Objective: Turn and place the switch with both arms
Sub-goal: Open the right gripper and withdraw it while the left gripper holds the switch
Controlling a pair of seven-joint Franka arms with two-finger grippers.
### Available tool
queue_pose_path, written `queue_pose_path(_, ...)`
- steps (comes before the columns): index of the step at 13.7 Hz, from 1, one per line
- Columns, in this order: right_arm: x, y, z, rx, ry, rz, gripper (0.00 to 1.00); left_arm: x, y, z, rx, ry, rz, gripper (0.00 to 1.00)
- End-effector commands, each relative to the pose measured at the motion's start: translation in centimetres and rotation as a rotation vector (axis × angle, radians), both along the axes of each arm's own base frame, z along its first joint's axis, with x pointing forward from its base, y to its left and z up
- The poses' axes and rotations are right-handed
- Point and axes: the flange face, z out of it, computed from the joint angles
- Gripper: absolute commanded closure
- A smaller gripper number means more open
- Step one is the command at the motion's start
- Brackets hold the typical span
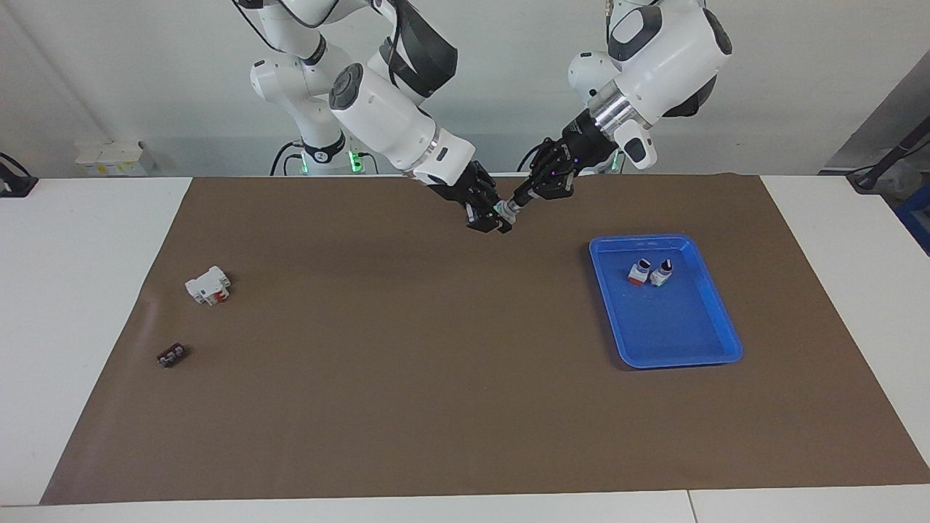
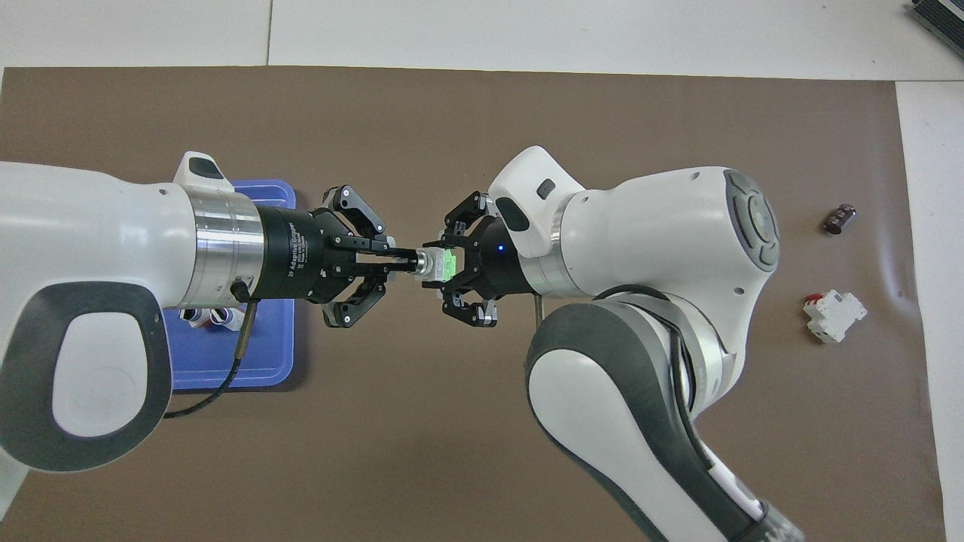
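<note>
The switch point(image 2: 429, 265) hangs in the air between the two grippers, over the brown mat midway along the robots' edge. It lies tilted, its bright green end toward the right arm and its black knob tip higher, toward the left arm. My right gripper point(image 2: 452, 266) is shut on the green block end. On the black knob tip my left gripper point(image 2: 404, 263) is shut, its outer links splayed wide. In the facing view the switch point(image 1: 504, 210) shows as a small pale piece between the left gripper point(image 1: 517, 200) and the right gripper point(image 1: 491, 219).
A blue tray point(image 1: 697, 349) lies toward the left arm's end, holding two small switches point(image 1: 639, 272) point(image 1: 662, 272). Toward the right arm's end sit a white-and-red block point(image 1: 208, 285) and a small dark part point(image 1: 171, 355).
</note>
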Motion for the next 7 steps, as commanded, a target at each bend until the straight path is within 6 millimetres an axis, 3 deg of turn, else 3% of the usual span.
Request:
queue_pose_path(1,-0.8,0.8,-0.7,-0.033,0.018,0.000,1.00,0.2,0.2,1.6,-0.041,-0.001,0.070,1.00)
queue_pose_path(3,-0.9,0.8,-0.6,-0.032,0.016,0.001,1.00,0.8,1.8,1.1,-0.037,0.055,0.131,1.00)
queue_pose_path(7,-0.9,0.6,-0.3,-0.031,0.012,-0.001,1.00,0.8,2.1,1.1,-0.030,0.074,0.153,1.00)
